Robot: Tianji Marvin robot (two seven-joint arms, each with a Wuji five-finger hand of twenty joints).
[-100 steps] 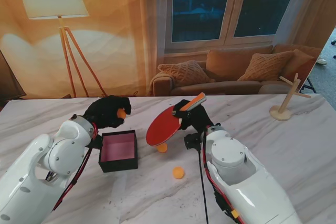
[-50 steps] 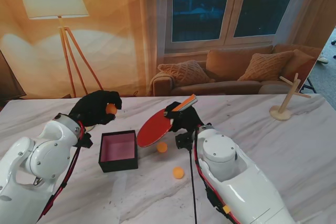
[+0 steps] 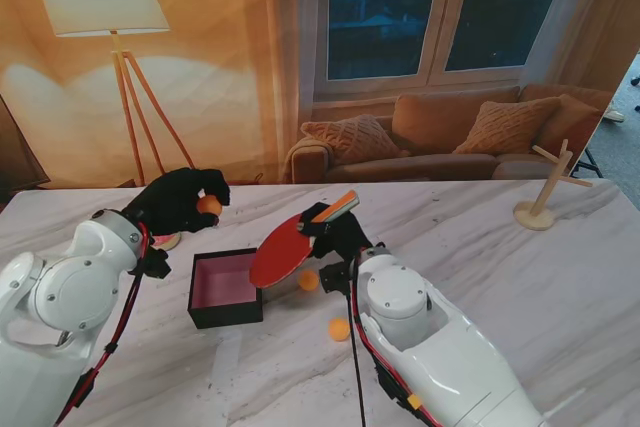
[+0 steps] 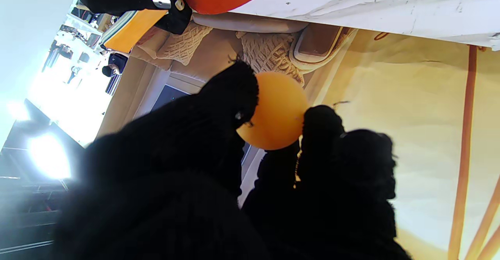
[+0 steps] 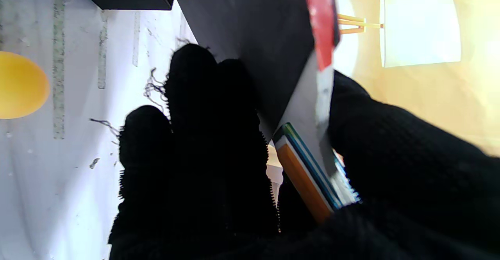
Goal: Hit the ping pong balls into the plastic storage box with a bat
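Left hand [image 3: 178, 201] in black glove, raised over the table [image 3: 560, 277], pinches an orange ball [image 3: 208, 205] between fingertips [image 4: 234, 92]. Box [image 3: 226, 288], black with pink inside, sits on the table nearer to me and just right of that hand. Bat [image 3: 283, 247], red face up and tilted, hovers at the box's right edge, its handle gripped by the closed right hand [image 3: 335, 232]. Two more orange balls on the table: second ball [image 3: 309, 280] right beside the bat, third ball [image 3: 340, 329] nearer to me.
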